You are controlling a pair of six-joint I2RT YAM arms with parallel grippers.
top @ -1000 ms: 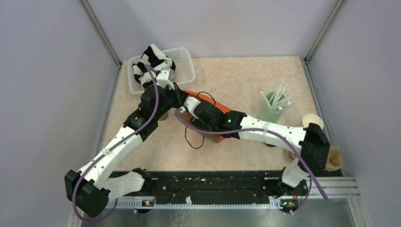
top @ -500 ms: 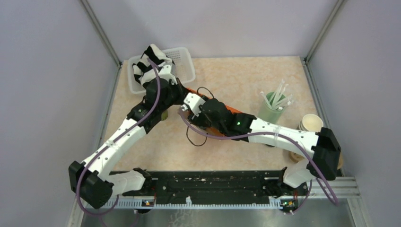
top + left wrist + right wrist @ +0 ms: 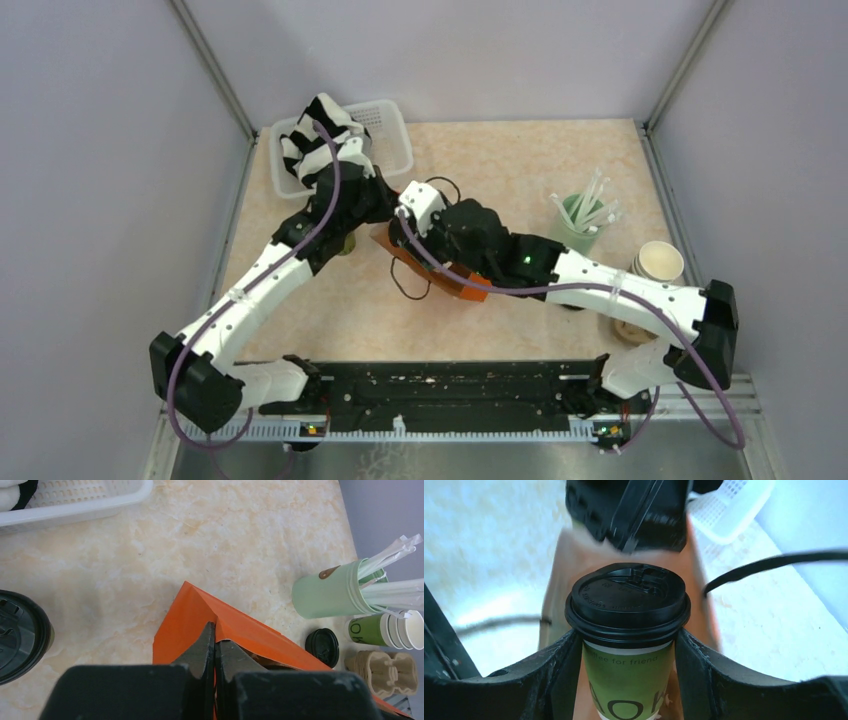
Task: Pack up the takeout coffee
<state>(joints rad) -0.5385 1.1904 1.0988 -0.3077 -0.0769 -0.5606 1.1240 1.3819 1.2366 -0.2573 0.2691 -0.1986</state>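
Note:
One takeout coffee (image 3: 626, 630), a green paper cup with a black lid, sits upright between the fingers of my right gripper (image 3: 626, 655), which is shut on its sides just under the lid. It hangs over the mouth of the orange paper bag (image 3: 190, 615). My left gripper (image 3: 215, 632) is shut on the bag's top edge and holds it up; it shows as a dark shape (image 3: 634, 515) behind the cup. Another lidded coffee (image 3: 20, 635) stands on the table left of the bag, partly hidden by the left arm in the top view (image 3: 346, 243).
A white basket (image 3: 385, 150) sits at the back left. At the right stand a pale mint tumbler (image 3: 327, 590) of white straws, a loose black lid (image 3: 322, 647), a stack of cups (image 3: 385, 630) and a cardboard cup carrier (image 3: 385, 667). The bag's black cord handles loop out at its sides.
My right arm has carried the cup left and farther back, to the bag's mouth. The bag has tilted and its lower end has swung toward the front. The left gripper has kept its hold.

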